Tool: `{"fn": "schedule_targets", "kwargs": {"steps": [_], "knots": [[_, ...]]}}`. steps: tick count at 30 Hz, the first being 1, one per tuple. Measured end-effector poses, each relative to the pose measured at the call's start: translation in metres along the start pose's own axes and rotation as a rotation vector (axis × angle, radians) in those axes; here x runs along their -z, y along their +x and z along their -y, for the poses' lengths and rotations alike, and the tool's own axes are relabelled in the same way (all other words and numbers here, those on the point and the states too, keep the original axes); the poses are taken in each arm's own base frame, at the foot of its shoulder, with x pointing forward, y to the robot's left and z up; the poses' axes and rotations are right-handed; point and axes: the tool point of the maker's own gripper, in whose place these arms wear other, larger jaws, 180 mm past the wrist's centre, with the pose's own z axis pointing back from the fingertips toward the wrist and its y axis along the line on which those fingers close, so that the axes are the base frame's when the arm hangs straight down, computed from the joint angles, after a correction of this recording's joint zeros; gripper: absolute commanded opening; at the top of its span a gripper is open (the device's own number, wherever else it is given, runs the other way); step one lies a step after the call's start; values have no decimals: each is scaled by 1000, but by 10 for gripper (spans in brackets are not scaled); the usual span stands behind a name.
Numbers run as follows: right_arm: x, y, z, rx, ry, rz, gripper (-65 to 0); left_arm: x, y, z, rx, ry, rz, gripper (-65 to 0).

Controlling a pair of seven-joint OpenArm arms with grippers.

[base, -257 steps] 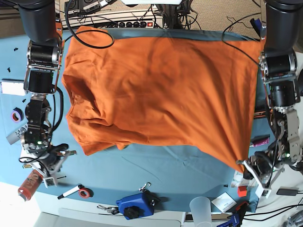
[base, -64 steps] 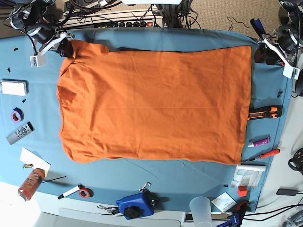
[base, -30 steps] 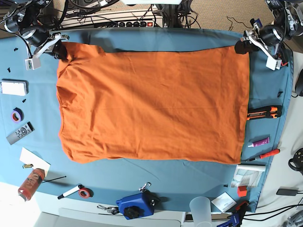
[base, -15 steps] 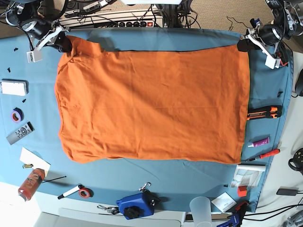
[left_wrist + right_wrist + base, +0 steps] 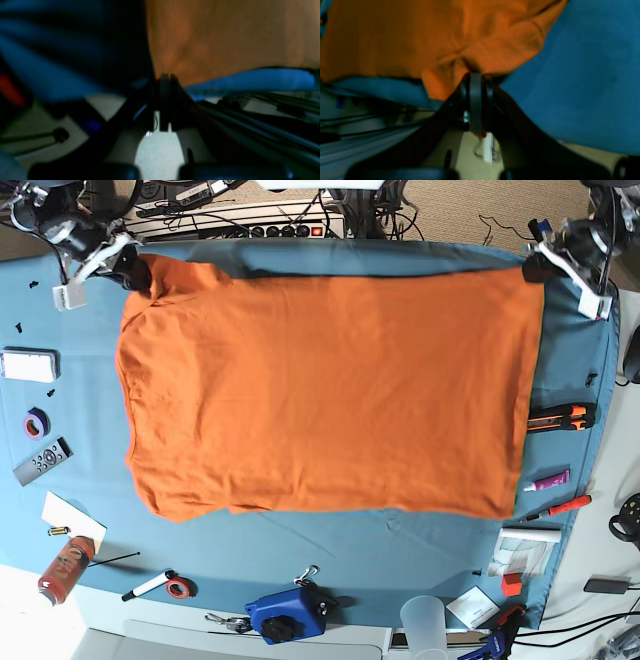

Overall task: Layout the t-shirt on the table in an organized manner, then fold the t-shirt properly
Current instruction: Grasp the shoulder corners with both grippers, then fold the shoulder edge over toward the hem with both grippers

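Two far corners of the t-shirt (image 5: pixel 330 390) are pinched, one by each gripper, while the garment lies spread across the blue-covered counter (image 5: pixel 330 555). The right gripper (image 5: pixel 128 272) has its jaws clamped on bunched orange cloth at the shoulder-and-sleeve corner, as its wrist view shows (image 5: pixel 475 75). The left gripper (image 5: pixel 533 268) is pressed together at the opposite far corner; its wrist view (image 5: pixel 163 80) is blurred, but the orange hem runs right into the closed tips.

The layout stage looks nearly done: the body is flat, roughly rectangular, with only slight ripples and a rumpled near-left sleeve edge. No fold has been made yet, so the whole folding stage is left. Tools lie along the counter's right edge, among them an orange utility knife (image 5: pixel 556 418) just beside the hem.
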Motion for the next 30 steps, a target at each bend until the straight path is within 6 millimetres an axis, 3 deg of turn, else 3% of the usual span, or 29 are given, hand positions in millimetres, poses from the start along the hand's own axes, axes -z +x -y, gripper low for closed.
{"fn": "schedule_targets", "kwargs": {"steps": [4,12,19,24,30], "knots": [[-19,7,15,22,-58,52,-650,-15,3,-8,-19,2,45,-650],[-14,13,15,10,-57,61,-650,-5,8,13,18,-81,59,-650],[-3,39,21,-31,-88,110,-650,1,49,14,66,-65,160,-650],[18,39,29,-129,-155,1,-650,5,74,11,112,-17,211,-650],[57,75,31,-218,-144,46,-650,26,95,24,233,18,204,-650]]}}
